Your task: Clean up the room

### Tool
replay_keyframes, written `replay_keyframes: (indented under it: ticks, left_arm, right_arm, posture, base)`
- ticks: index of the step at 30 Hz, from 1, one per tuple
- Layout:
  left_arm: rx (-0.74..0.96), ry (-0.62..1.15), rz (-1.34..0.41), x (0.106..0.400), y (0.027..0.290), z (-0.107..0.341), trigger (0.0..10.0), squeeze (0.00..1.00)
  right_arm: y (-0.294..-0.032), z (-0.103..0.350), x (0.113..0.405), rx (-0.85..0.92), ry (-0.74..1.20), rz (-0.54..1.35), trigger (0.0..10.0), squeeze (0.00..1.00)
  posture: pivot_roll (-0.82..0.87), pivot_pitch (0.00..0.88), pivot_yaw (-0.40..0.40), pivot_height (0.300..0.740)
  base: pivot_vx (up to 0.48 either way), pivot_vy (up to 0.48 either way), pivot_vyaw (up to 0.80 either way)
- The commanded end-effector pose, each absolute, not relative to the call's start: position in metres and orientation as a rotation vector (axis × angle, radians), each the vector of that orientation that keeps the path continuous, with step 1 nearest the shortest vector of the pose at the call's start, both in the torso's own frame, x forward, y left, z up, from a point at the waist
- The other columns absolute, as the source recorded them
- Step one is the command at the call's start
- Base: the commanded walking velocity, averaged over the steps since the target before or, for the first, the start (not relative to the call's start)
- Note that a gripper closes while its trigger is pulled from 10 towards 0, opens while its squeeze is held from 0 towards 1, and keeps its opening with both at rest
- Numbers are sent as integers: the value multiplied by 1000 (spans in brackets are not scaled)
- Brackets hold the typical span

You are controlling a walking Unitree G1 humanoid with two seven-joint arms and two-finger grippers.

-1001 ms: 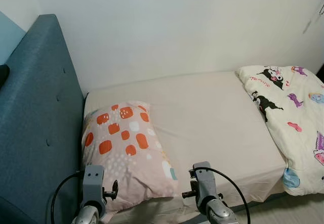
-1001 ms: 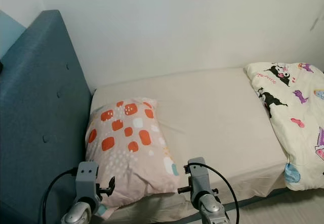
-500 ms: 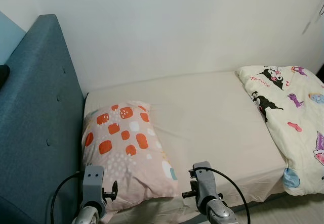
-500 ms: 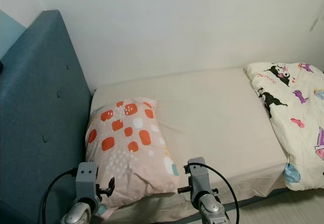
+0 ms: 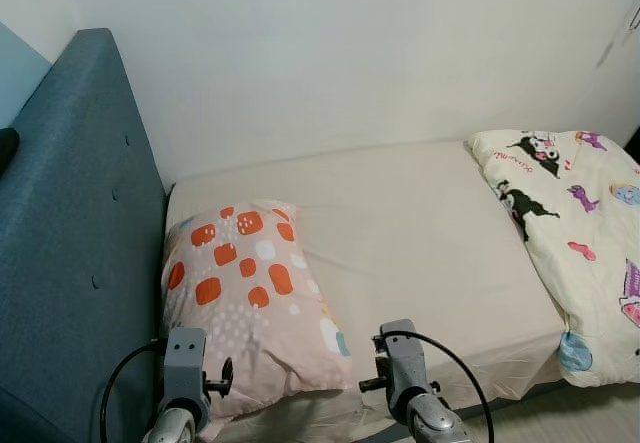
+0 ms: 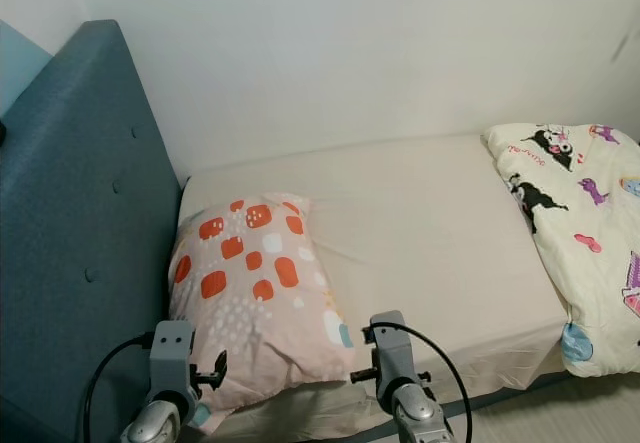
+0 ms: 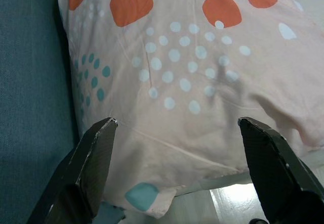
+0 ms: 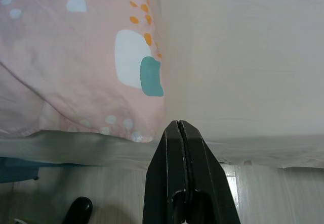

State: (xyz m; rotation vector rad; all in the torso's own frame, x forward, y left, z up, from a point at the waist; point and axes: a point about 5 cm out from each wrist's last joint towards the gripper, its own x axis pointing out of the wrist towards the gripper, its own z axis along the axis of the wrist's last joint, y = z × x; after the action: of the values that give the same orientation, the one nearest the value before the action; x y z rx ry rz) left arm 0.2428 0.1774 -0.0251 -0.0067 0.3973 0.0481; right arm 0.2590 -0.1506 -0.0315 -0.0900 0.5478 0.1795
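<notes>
Two silver arms reach up from the near edge of the scene toward a bed point(image 5: 430, 233) covered by a plain cream sheet. A pink pillow point(image 5: 250, 293) with orange squares, white dots and teal spots lies at the left end of the bed, its left side against the blue-grey padded headboard point(image 5: 70, 253), its near corner hanging slightly over the near edge of the mattress. At the right end of the bed lies a bunched white blanket point(image 5: 580, 233) printed with cartoon figures; it drapes over the near edge there, well apart from the pillow, with bare sheet between them.

The left tool point(image 7: 177, 168) hangs just beside the near end of the pillow with its two black fingers spread wide and released, the pillow's dotted fabric showing between them, nothing gripped. The right tool point(image 8: 178, 173) is clenched, its fingers pressed flat together and empty, held over the near edge of the mattress by the pillow's near right corner. Pale floor point(image 8: 273, 193) lies below the bed's edge, and a white wall point(image 5: 350, 53) rises behind the bed.
</notes>
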Motion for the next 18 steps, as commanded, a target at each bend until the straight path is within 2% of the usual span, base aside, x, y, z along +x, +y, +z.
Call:
replay_keyframes:
  ticks: [1, 18]
  left_arm:
    - [-1, 414, 51, 238, 179, -29, 10000, 0]
    - [1, 408, 49, 239, 179, -28, 10000, 0]
  right_arm:
    - [-150, -31, 260, -95, 543, 183, 10000, 0]
    - [-153, -27, 264, -108, 527, 178, 10000, 0]
  posture:
    - [34, 72, -59, 726]
    - [35, 73, -59, 726]
  base:
    - [0, 0, 0]
    - [0, 0, 0]
